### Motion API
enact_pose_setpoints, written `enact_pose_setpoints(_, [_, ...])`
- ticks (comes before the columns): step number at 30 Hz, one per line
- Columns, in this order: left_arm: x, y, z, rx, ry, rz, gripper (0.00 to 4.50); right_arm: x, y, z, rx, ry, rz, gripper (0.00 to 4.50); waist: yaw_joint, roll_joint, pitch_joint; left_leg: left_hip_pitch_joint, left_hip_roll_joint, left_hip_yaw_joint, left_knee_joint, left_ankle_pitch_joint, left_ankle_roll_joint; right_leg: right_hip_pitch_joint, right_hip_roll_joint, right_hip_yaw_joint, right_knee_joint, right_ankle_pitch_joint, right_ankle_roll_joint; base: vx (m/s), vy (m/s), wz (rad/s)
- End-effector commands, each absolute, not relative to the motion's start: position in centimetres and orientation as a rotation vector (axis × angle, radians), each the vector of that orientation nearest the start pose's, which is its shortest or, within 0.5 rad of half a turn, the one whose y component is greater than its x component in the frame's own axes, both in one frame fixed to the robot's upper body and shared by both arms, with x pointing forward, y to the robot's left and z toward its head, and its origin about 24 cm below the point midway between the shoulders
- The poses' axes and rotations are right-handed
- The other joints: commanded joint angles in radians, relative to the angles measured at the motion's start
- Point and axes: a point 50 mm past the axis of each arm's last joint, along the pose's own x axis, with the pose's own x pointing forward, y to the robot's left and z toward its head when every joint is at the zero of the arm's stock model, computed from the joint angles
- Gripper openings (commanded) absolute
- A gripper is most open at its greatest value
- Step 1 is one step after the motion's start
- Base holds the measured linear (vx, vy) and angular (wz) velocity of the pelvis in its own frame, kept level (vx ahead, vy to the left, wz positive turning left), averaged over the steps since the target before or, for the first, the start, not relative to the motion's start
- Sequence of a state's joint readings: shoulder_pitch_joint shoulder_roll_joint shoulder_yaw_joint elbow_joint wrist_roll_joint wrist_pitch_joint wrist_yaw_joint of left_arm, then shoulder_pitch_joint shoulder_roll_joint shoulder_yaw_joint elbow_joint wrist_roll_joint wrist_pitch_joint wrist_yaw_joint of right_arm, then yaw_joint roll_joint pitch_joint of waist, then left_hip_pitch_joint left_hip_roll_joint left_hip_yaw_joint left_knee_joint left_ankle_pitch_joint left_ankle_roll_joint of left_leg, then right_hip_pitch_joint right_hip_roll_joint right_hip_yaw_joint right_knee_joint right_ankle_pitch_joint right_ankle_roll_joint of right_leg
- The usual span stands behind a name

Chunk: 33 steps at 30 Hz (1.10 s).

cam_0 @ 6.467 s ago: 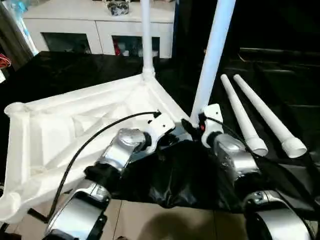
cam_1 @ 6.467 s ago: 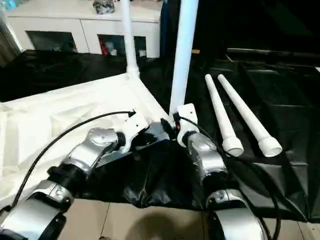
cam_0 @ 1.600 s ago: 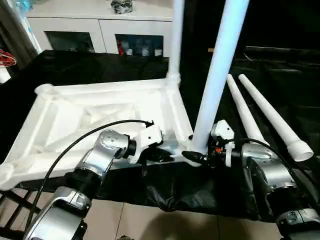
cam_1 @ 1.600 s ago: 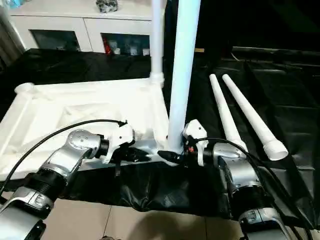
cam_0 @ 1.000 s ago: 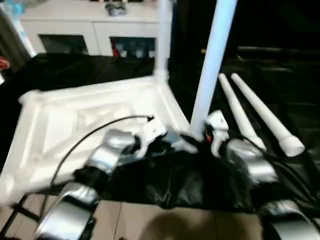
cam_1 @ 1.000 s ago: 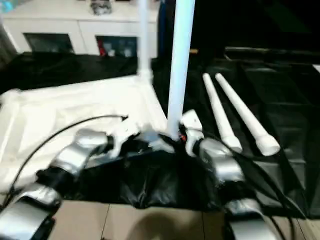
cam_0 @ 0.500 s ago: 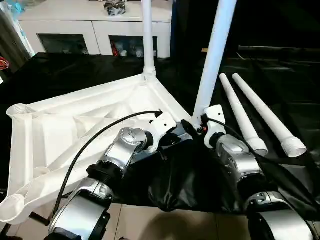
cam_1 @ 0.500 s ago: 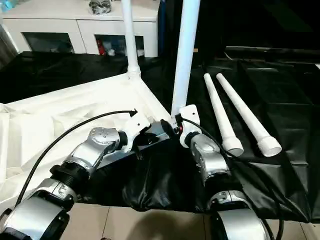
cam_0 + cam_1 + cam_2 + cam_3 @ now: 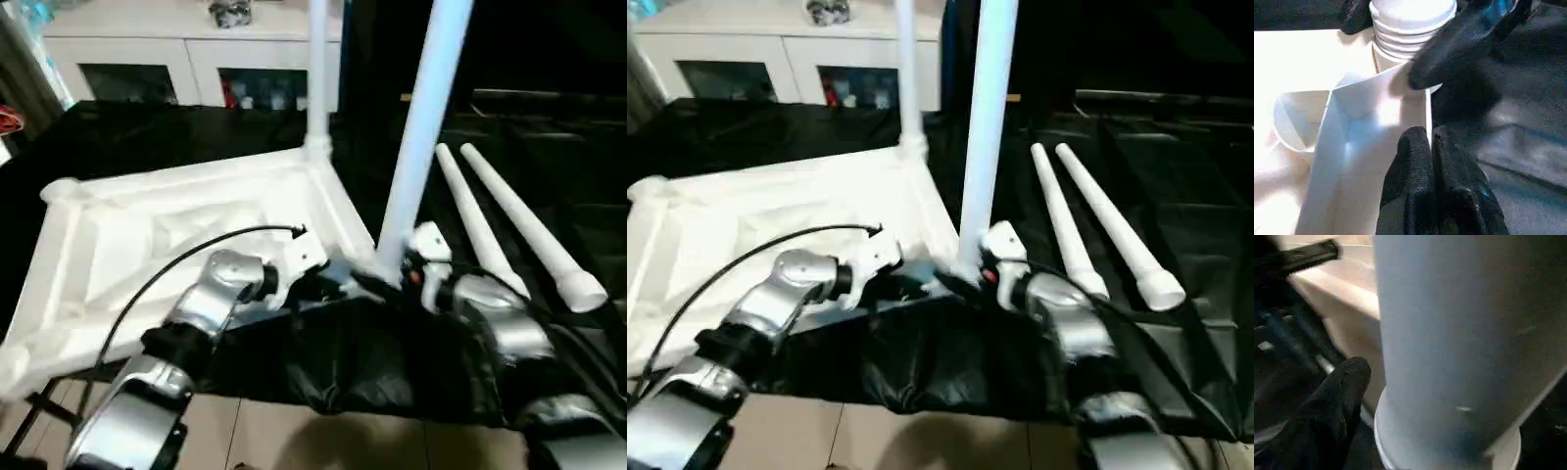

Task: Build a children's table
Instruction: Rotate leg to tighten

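We have the tabletop lying upside down on the black-draped table, ribbed side up. Two legs stand upright in its sockets: the far leg at the far corner and the near leg at the near right corner. Two loose legs lie side by side on the cloth to the right, not yet fitted; two corner sockets remain empty. We judge the task about half done. Our left gripper is closed, fingertips pressed together against the tabletop rim by the near socket. Our right gripper sits at the base of the near leg, fingers spread around it.
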<state>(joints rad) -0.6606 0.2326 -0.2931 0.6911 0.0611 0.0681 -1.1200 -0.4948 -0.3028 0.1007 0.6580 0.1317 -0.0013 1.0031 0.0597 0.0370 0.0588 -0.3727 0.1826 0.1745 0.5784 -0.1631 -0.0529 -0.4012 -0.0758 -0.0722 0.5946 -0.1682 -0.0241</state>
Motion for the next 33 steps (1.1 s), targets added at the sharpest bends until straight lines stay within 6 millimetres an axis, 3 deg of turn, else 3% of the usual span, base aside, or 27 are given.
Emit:
enact_pose_setpoints(1, [32.2,8.6,6.2,0.388,0.33,-1.415,0.0,29.8,-13.9,2.9,-0.088,0.343,1.23,3.87,0.01,-0.007,-0.071,0.009,0.048,-0.009,-0.06,-0.256,0.099,0.056,-0.068,0.042,-0.079,-0.266,-0.221,0.0,0.0,0.0])
enact_pose_setpoints(4, [32.0,8.9,6.3,0.382,0.336,-1.437,0.0,29.4,-14.0,2.9,-0.096,0.364,1.277,3.87,0.01,-0.007,-0.069,0.008,0.047,-0.009,-0.061,-0.263,0.09,0.052,-0.068,0.042,-0.079,-0.28,-0.222,0.0,0.0,0.0])
enact_pose_setpoints(8, [31.6,9.2,6.2,0.371,0.359,-1.481,0.0,28.8,-14.1,2.9,-0.115,0.379,1.327,3.32,0.013,-0.007,-0.069,0.01,0.048,-0.01,-0.062,-0.27,0.076,0.051,-0.069,0.043,-0.082,-0.308,-0.211,0.0,0.0,0.0])
enact_pose_setpoints(13, [31.4,9.4,6.2,0.374,0.365,-1.509,0.0,28.3,-14.0,3.0,-0.106,0.399,1.365,3.14,0.016,-0.006,-0.069,0.01,0.047,-0.01,-0.063,-0.263,0.071,0.051,-0.069,0.043,-0.083,-0.312,-0.202,0.0,0.0,0.0])
enact_pose_setpoints(15, [31.5,9.3,6.3,0.376,0.359,-1.499,0.0,28.2,-13.9,3.0,-0.101,0.403,1.368,2.8,0.018,-0.007,-0.069,0.01,0.047,-0.011,-0.063,-0.261,0.07,0.051,-0.068,0.043,-0.081,-0.304,-0.203,0.0,0.0,0.0])
enact_pose_setpoints(19, [31.7,9.1,6.3,0.384,0.345,-1.471,0.0,28.2,-13.8,2.9,-0.099,0.404,1.362,2.75,0.023,-0.007,-0.069,0.012,0.046,-0.01,-0.062,-0.265,0.065,0.05,-0.069,0.043,-0.084,-0.319,-0.199,0.0,0.0,0.0])
enact_pose_setpoints(21, [33.0,8.2,6.3,0.371,0.321,-1.309,0.0,29.0,-13.2,2.2,-0.118,0.391,1.238,2.72,0.02,-0.008,-0.066,0.014,0.045,-0.01,-0.063,-0.277,0.057,0.046,-0.07,0.043,-0.087,-0.342,-0.195,0.0,0.0,0.0])
enact_pose_setpoints(22, [33.4,7.8,6.5,0.365,0.308,-1.263,0.0,29.6,-13.0,1.9,-0.124,0.387,1.164,2.72,0.015,-0.008,-0.061,0.017,0.042,-0.011,-0.063,-0.305,0.043,0.041,-0.069,0.041,-0.092,-0.399,-0.183,0.0,0.0,0.0])
enact_pose_setpoints(24, [33.6,7.6,6.5,0.361,0.3,-1.241,0.0,29.9,-12.8,1.7,-0.128,0.386,1.118,2.72,0.011,-0.011,-0.061,0.019,0.039,-0.015,-0.065,-0.328,0.03,0.043,-0.072,0.04,-0.102,-0.476,-0.147,0.0,0.0,0.0])
enact_pose_setpoints(26, [33.9,7.2,6.7,0.351,0.292,-1.211,0.0,30.6,-12.6,1.4,-0.114,0.385,1.015,2.71,0.003,-0.009,-0.06,0.02,0.038,-0.016,-0.067,-0.339,0.029,0.039,-0.071,0.04,-0.104,-0.491,-0.142,0.0,0.0,0.0])
enact_pose_setpoints(27, [34.4,6.2,6.9,0.335,0.278,-1.136,0.0,31.9,-12.2,0.9,-0.066,0.387,0.808,2.7,-0.005,-0.004,-0.062,0.02,0.037,-0.019,-0.067,-0.345,0.02,0.04,-0.071,0.038,-0.101,-0.495,-0.14,0.0,0.0,0.0])
enact_pose_setpoints(29, [34.9,5.0,7.2,0.314,0.264,-1.06,0.0,33.0,-11.7,0.5,-0.007,0.395,0.615,2.7,-0.019,-0.003,-0.059,0.021,0.035,-0.022,-0.067,-0.367,0.003,0.035,-0.07,0.034,-0.104,-0.516,-0.14,0.0,0.0,0.0])
enact_pose_setpoints(31, [35.0,4.9,7.2,0.311,0.263,-1.052,0.0,33.1,-11.7,0.5,-0.001,0.395,0.603,2.7,-0.026,-0.008,-0.062,0.018,0.033,-0.025,-0.067,-0.376,0.006,0.041,-0.07,0.031,-0.107,-0.518,-0.127,0.0,0.0,0.0])
enact_pose_setpoints(33, [35.1,4.2,7.3,0.3,0.253,-1.023,0.0,33.4,-11.2,0.5,0.006,0.389,0.545,2.7,-0.026,-0.009,-0.065,0.013,0.032,-0.018,-0.064,-0.348,0.042,0.042,-0.069,0.037,-0.106,-0.458,-0.145,0.0,0.0,0.0])
